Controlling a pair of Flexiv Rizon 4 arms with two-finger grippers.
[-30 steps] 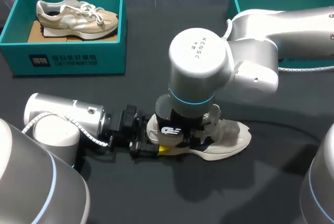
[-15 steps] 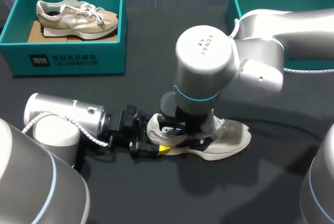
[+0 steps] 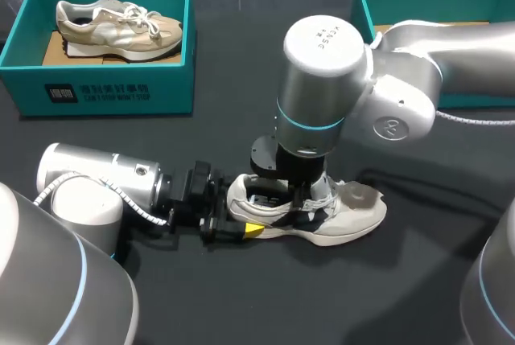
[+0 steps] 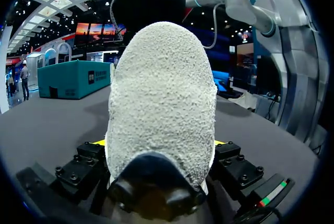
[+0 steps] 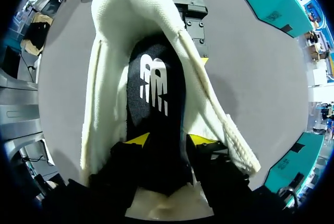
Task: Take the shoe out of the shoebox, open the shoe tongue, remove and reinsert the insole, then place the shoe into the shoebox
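A teal box (image 3: 109, 92) stands on the dark table (image 3: 241, 71), at its far left corner. Inside the box, a tan sneaker (image 3: 117, 25) rests on brown cardboard (image 3: 55, 49), its toe toward the box's right wall.

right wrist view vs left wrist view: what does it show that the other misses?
Right wrist only: the inside of the shoe, with the right tool shut on the black insole. Left wrist only: the heel's textured back face, clamped in the left tool. Both: the white shoe, part of the left tool, a teal shoebox.
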